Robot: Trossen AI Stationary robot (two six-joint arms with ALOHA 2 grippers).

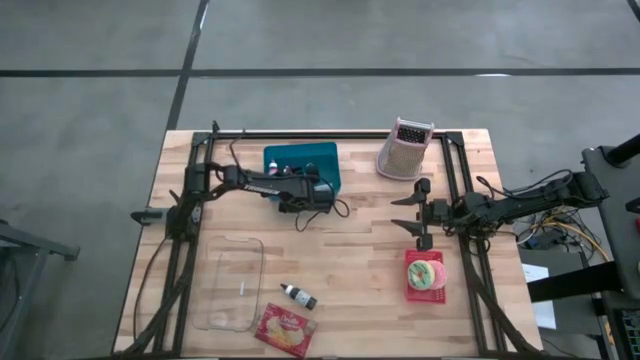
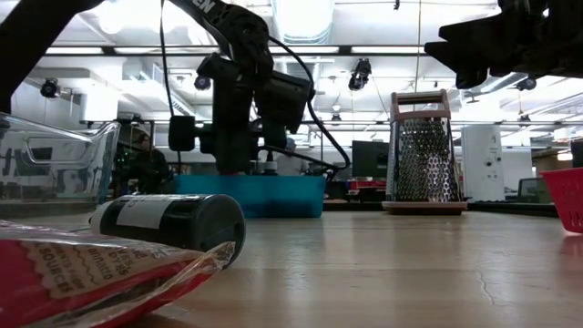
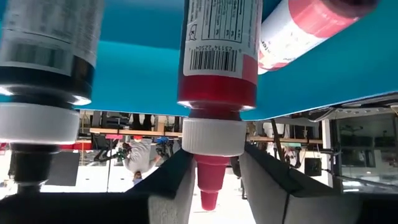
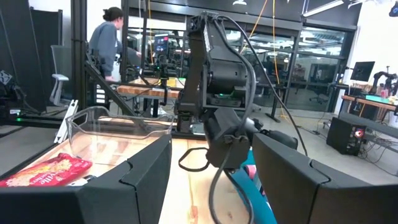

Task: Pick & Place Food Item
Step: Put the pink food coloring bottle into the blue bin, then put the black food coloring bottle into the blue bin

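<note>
A teal bin stands at the table's far middle and holds several bottles. My left gripper reaches into it, slanting down. In the left wrist view a red bottle with a white cap lies with its red nozzle between my two fingers, a small gap on each side; the gripper is open. Beside it lie a dark bottle and a pink tube. My right gripper waits open at the table's right, clear of everything.
A metal grater stands at the far right. A red basket holding two round food items, one pink and one green, sits near the right arm. A glass dish, a small dark bottle and a red snack packet lie at the near left.
</note>
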